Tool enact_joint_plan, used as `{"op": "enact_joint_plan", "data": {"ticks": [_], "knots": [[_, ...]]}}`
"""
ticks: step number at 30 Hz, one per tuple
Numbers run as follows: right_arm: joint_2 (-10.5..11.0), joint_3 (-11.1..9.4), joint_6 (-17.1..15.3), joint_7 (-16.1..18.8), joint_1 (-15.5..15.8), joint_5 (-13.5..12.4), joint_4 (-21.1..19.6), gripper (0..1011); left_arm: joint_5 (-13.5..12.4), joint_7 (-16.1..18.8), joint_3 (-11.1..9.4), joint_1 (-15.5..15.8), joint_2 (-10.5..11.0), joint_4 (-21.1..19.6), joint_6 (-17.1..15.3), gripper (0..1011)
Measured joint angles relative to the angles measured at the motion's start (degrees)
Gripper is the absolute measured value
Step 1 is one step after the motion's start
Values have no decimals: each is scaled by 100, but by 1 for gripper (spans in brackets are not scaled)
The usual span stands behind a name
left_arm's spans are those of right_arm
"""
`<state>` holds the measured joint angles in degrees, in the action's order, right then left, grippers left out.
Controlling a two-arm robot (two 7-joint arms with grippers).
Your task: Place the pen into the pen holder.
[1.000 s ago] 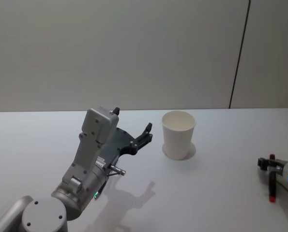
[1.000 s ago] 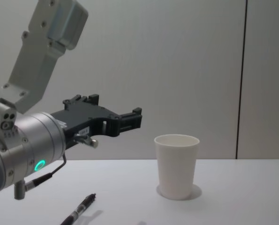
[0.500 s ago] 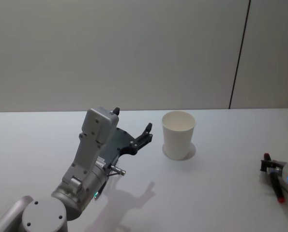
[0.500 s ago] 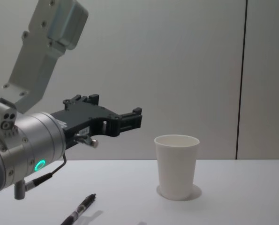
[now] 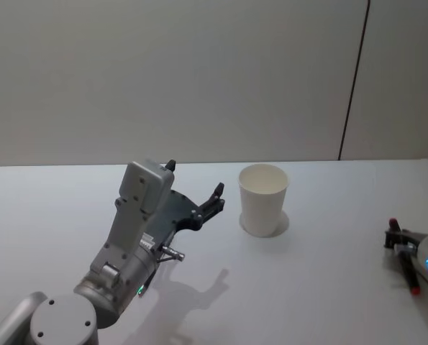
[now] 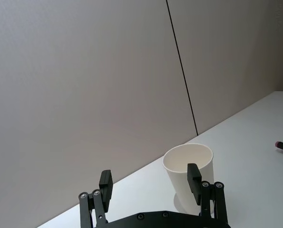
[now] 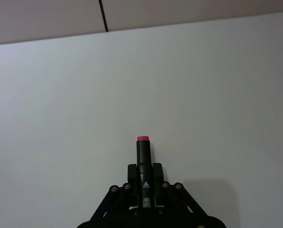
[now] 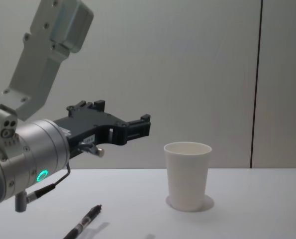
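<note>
White table, pen within right claw.

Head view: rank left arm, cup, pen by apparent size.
1. left arm, largest, though nearest the camera
2. cup
3. pen, smallest, partly hidden in the right gripper

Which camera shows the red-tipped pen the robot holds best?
The right wrist view: the pen lies centred in the shut right gripper, red end forward. The head view has it small at the right edge; the left wrist view catches its tip end.
</note>
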<state>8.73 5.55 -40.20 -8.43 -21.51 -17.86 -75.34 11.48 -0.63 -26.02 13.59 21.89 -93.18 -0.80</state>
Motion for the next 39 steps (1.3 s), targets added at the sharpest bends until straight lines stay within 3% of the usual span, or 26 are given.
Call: {"op": "enact_joint_plan", "data": {"ticks": [13, 23, 39], "knots": [[76, 44, 670, 449, 167, 363, -391, 173, 0, 0, 0, 0, 0, 0, 0, 1000], [132, 113, 1395, 887, 292, 702, -638, 173, 0, 0, 0, 0, 0, 0, 0, 1000], [144, 291, 2996, 1574, 375, 1312, -710, 173, 0, 0, 0, 0, 0, 0, 0, 1000]]}}
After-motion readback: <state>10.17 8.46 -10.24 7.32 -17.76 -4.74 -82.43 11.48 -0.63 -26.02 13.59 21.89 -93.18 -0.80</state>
